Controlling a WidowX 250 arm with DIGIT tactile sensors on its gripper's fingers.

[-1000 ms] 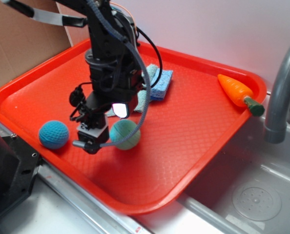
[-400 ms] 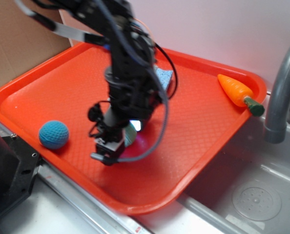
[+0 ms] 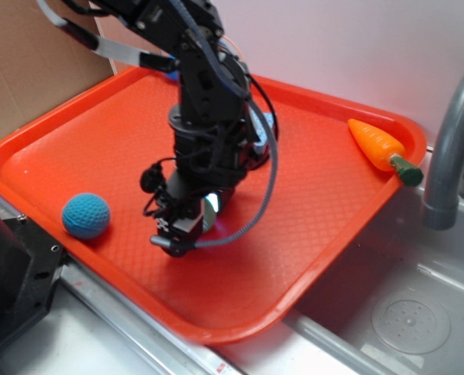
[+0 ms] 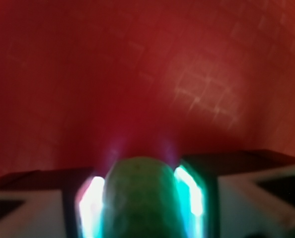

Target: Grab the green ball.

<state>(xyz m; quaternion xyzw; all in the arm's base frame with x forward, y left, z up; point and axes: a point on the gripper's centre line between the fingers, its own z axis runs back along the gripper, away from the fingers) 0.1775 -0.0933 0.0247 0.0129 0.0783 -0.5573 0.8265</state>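
Hand (image 3: 177, 234) pinching the green ball (image 4: 137, 198) btwn both fingers, low over the red tray (image 3: 310, 195); blue ball (image 3: 86, 216) sits apart.

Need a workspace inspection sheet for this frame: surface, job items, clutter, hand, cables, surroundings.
Surface: orange-red tray with a waffle texture, sitting on a metal counter.
Job's things: green ball sits between the hand's fingers in the wrist view; from the exterior it is almost fully hidden behind the arm.
Clutter: blue ball near the tray's front-left edge; toy carrot at the far right corner; blue sponge mostly hidden behind the arm.
Hand: hand low over the tray, fingers pressed against both sides of the ball.
Cables: grey cable loops down from the arm to the hand.
Surroundings: grey faucet and sink at right, cardboard at left.
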